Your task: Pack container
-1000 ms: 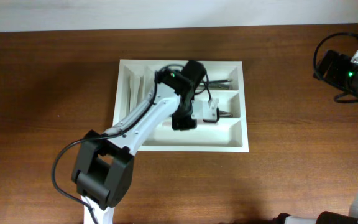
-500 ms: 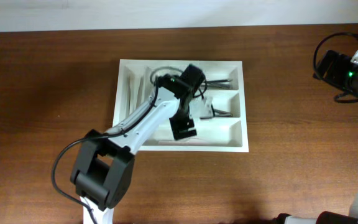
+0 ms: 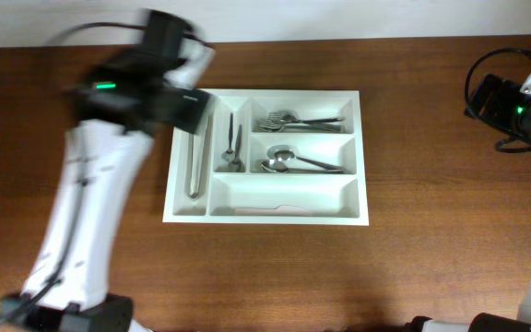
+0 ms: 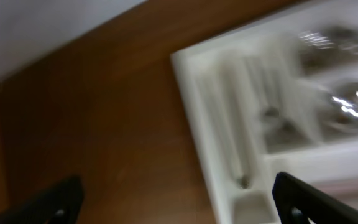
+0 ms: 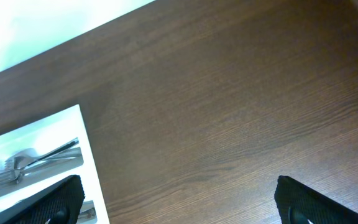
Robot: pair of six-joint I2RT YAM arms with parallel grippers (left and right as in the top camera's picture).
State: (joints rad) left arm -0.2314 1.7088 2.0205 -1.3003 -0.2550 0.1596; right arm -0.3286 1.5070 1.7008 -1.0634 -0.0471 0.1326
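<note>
Table (image 3: 431,258): one, dark brown wood, with a white wall (image 3: 339,18) strip along its far edge.

Arms: two.
- Left arm (image 3: 86,194): white links, black wrist, motion-blurred. Its head is over the table just off the container's far left corner.
- Right arm (image 3: 522,109): at the table's right edge, well apart from the container.

Container (image 3: 362,157): one, white plastic. It lies flat near the middle of the table, closer to the far edge.

Compartments: five counted. Two narrow upright slots on the left, three long horizontal ones on the right.

Contents:
- Leftmost slot: one long utensil (image 3: 194,161), metal, kind not readable.
- Second slot: two small pieces (image 3: 233,152), which look like spoons.
- Top horizontal: forks (image 3: 289,120), a bunch with heads to the left. Count not readable.
- Middle horizontal: large spoons (image 3: 289,163), at least two, bowls to the left.
- Bottom horizontal: one pale flat shape (image 3: 275,209), too faint to identify.

Left gripper (image 4: 179,196): its two dark fingertips (image 4: 64,199) are at the lower corners of the blurred wrist view. They are spread wide with nothing between them.

Right gripper (image 5: 182,198): also spread wide and empty, over bare wood.
</note>
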